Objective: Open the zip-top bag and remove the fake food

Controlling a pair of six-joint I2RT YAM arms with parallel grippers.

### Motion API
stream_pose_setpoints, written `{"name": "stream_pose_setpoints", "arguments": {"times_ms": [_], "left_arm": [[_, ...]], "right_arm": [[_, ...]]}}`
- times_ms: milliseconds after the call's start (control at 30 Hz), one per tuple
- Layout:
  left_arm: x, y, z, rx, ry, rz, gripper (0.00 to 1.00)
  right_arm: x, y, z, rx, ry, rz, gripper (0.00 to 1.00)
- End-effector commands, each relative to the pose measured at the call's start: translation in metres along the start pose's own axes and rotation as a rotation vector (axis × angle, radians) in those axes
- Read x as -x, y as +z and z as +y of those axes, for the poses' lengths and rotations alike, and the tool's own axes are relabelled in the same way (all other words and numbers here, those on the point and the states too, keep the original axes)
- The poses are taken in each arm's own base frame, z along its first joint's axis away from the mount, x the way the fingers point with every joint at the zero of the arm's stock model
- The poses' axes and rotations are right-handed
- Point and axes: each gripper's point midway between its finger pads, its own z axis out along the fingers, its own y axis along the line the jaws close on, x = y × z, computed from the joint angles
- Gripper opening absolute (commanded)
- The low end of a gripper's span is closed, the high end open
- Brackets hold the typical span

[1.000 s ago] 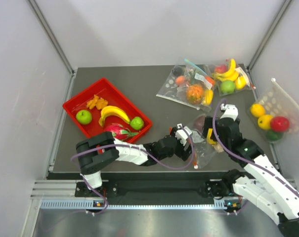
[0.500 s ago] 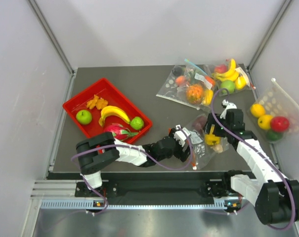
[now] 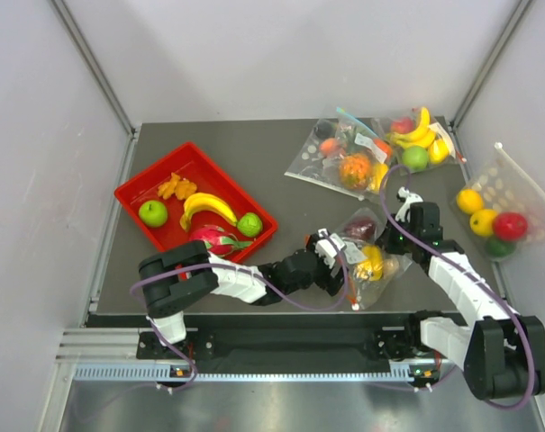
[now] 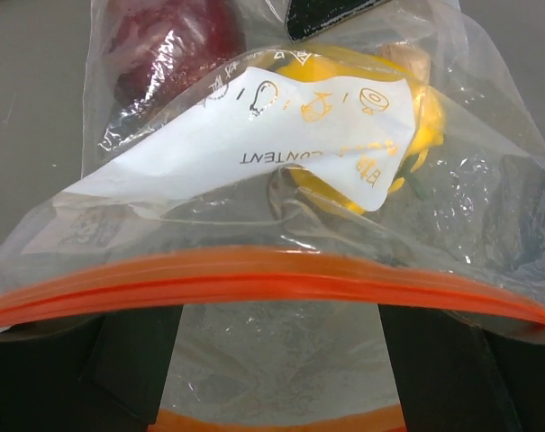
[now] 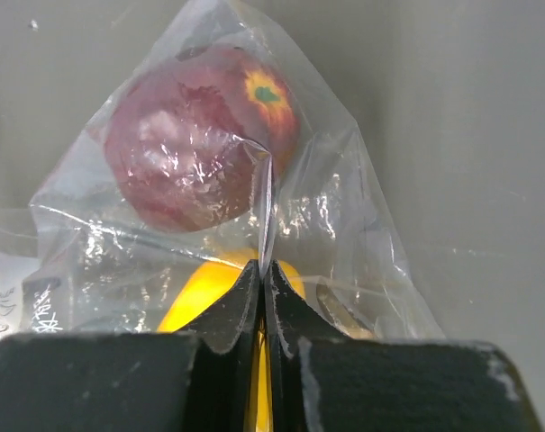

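Observation:
The zip-top bag (image 3: 380, 274) lies at the front centre of the mat, white label facing up. In the left wrist view its orange-red zip strip (image 4: 272, 281) runs across both fingers (image 4: 132, 360) of my left gripper (image 4: 286, 319). They stand wide apart with clear film between them. My left gripper (image 3: 337, 261) is at the bag's mouth. My right gripper (image 5: 265, 270) is shut on a raised fold of the bag's film at its far end (image 3: 394, 241). Inside are a dark purple piece (image 5: 200, 135) and a yellow piece (image 5: 209, 292). Two green apples (image 3: 152, 212) and orange segments (image 3: 175, 186) lie in the red tray.
The red tray (image 3: 132, 191) at the left also holds a banana (image 3: 207, 207) and a pink dragon fruit (image 3: 213, 239). Two other filled bags (image 3: 344, 157) (image 3: 418, 139) lie at the back right. A further bag of fruit (image 3: 499, 211) leans at the right wall.
My right gripper was open and has come down onto the bag's far end and shut on its film. The yellow piece has shifted left inside the bag. The left gripper stays put.

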Motion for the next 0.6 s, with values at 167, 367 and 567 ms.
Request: {"name": "stream_pose_setpoints", "arguments": {"times_ms": [167,367,567], "left_arm": [[0.041,0.013,-0.029,-0.148,-0.034,-0.165,0.89],[0.045,0.025,-0.041,-0.203,-0.068,-0.208,0.89],[0.048,0.031,-0.050,-0.258,-0.100,-0.264,0.90]], "right_arm": [[0.008,-0.006,0.008,0.052,-0.005,-0.044,0.00],[0.004,-0.006,0.012,0.075,0.000,-0.035,0.00],[0.000,-0.005,0.014,0.087,0.006,-0.023,0.00]]}}
